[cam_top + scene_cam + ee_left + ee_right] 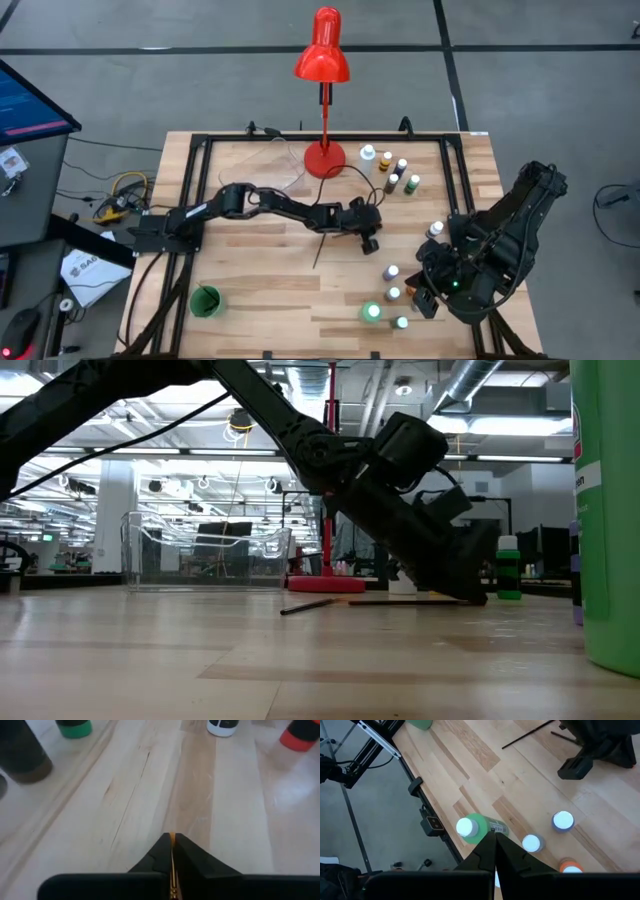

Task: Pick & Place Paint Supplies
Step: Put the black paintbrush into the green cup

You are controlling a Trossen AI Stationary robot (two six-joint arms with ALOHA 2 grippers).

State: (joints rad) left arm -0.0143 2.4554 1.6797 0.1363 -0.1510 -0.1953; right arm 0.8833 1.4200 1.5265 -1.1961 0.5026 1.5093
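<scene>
Left gripper (pixel 368 238) is down at mid-table, dark fingers (pixel 192 857) pinched together on a thin orange-handled brush (pixel 172 865) that shows as a sliver between the tips in the left wrist view. A second thin dark brush (pixel 322 243) lies flat on the wood just beside that gripper, and the low view shows it resting on the table (pixel 260 290).

Right gripper (pixel 495 851) hangs above the near-right corner over a loose group of bottles, fingers closed and holding nothing.

The table is pale butcher-block planks with visible grain and seams, ringed by a black metal frame (pixel 190 200).

The bottles are small cylinders, mostly with round white caps. A far cluster (pixel 392 172) stands to the right of the lamp base. Near the right gripper are a big green bottle (pixel 476 827) with a printed label, two white-capped ones (pixel 563 821), and one with an orange body (pixel 571 867). The green bottle sits close to the table's near edge. The left wrist view shows blurred green, white and red bottle bases and a dark brown one.

A green cup (pixel 206 301) stands alone at the near-left. The glossy red lamp (pixel 322 60), with a round base and bell shade, stands at far centre.

There is open bare wood across the near-left and centre between cup and bottles. The right side is crowded by the bottles and the folded right arm.
</scene>
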